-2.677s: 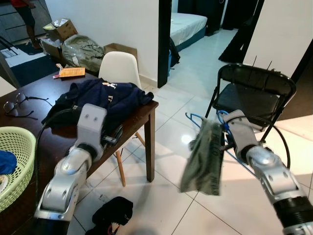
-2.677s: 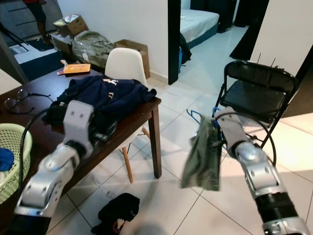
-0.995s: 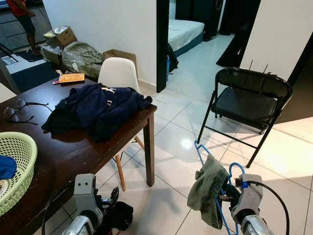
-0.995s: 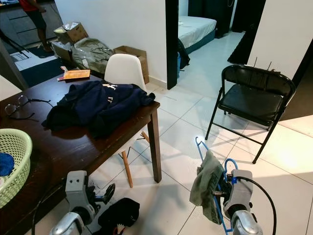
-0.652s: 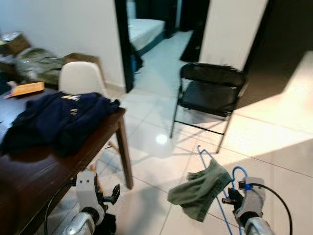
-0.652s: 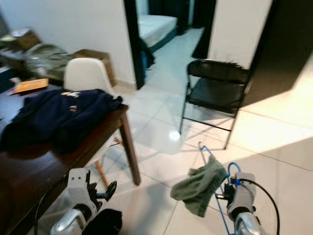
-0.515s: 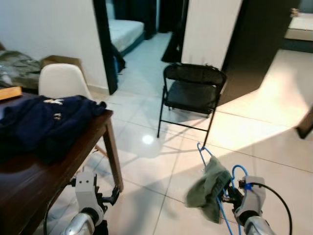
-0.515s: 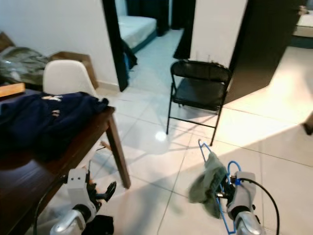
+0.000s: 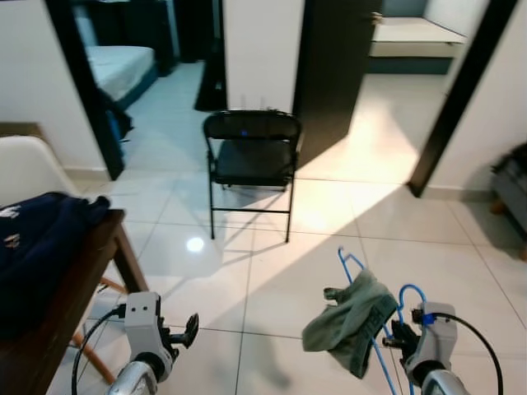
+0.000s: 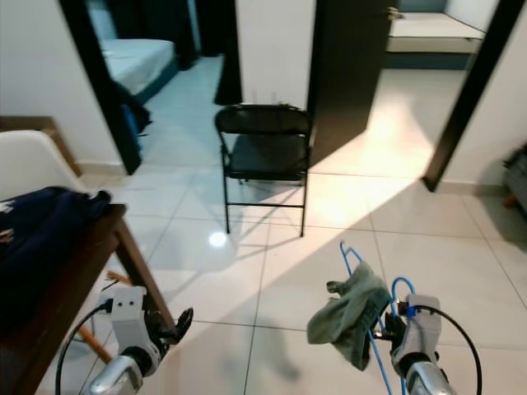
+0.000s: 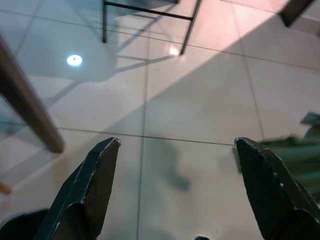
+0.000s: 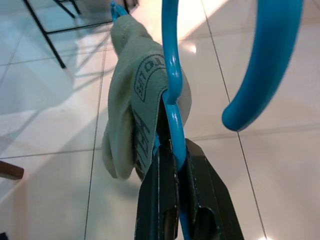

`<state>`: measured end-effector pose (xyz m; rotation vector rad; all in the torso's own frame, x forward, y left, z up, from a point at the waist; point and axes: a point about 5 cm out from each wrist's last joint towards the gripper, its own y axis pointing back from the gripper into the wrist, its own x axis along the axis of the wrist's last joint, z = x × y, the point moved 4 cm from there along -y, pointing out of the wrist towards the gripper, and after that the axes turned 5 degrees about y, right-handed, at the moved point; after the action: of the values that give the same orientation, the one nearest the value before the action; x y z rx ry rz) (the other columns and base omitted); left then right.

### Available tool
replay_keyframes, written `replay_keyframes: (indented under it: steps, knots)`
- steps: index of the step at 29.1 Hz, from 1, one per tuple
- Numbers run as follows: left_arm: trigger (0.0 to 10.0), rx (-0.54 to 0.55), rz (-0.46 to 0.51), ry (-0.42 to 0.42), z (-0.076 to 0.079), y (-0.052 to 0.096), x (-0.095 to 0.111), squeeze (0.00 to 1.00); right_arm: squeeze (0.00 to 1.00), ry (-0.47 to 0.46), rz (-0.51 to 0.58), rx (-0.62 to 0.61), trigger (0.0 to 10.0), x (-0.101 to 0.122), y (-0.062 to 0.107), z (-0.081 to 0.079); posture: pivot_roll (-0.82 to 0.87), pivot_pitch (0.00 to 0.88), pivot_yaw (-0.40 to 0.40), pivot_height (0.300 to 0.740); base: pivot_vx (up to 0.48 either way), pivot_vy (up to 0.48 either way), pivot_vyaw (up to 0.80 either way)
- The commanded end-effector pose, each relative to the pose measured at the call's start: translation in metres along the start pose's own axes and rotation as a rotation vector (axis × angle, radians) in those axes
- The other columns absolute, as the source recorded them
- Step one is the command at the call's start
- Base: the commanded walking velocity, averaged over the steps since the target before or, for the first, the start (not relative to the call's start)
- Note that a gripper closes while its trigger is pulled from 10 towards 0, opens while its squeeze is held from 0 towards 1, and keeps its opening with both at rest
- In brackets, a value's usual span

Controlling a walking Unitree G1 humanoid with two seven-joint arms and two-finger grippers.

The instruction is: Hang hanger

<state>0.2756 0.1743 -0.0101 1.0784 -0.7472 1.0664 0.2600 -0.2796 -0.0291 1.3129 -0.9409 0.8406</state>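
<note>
A: What has changed since a moment ago?

B: The whole scene has swung: the dark wooden table with the navy cloth heap has slid off toward the robot's left, and the black metal folding chair now stands nearly straight ahead. That is the camera turning with the robot, not the furniture moving. I judge it is carrying its load off to find a rail; no hanging place is visible yet.

A: Where is the hanger?

B: The thin blue plastic-coated wire hanger is in the right gripper, low and nearer the robot than the folding chair, over glossy pale floor tiles. The two black fingers are pinched fully closed on the wire, with its curved hook arcing just beside them.

A: And the garment?

B: A soft, crumpled olive-green cloth with a printed waistband is draped over the hanger's bar, bunched and sagging, swung out to the chair's side more than a second ago.

A: The other arm?

B: The left gripper hangs on the table's side of the chair, fingers spread wide, holding nothing
</note>
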Motion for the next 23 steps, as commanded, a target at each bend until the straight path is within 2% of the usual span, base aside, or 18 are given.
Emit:
replay_keyframes:
  steps: [1, 13, 16, 23]
  knots:
    - [10.0, -0.002, -0.003, -0.014, 0.0, 0.0, -0.001, 0.0, 0.0, -0.004, 0.03, -0.013, 10.0, 0.005, 0.0, 0.004, 0.03, 0.034, 0.035, 0.735, 0.0, 0.0, -0.8]
    - [10.0, -0.01, 0.001, -0.018, -0.001, -0.002, -0.001, 0.0, 0.0, -0.009, 0.026, -0.009, 10.0, 0.001, 0.0, 0.004, 0.02, 0.033, 0.036, 0.735, 0.0, 0.0, -0.8]
    - [10.0, -0.011, 0.007, -0.022, -0.001, -0.002, 0.0, 0.0, 0.0, -0.004, 0.053, 0.006, 10.0, 0.006, -0.004, -0.008, 0.02, 0.033, 0.036, 0.735, 0.0, 0.0, -0.8]
    - [10.0, -0.005, 0.018, -0.021, 0.0, -0.001, 0.0, 0.0, 0.0, 0.016, 0.089, 0.04, 10.0, 0.014, -0.007, -0.018, 0.02, 0.034, 0.029, 0.735, 0.0, 0.0, -0.8]
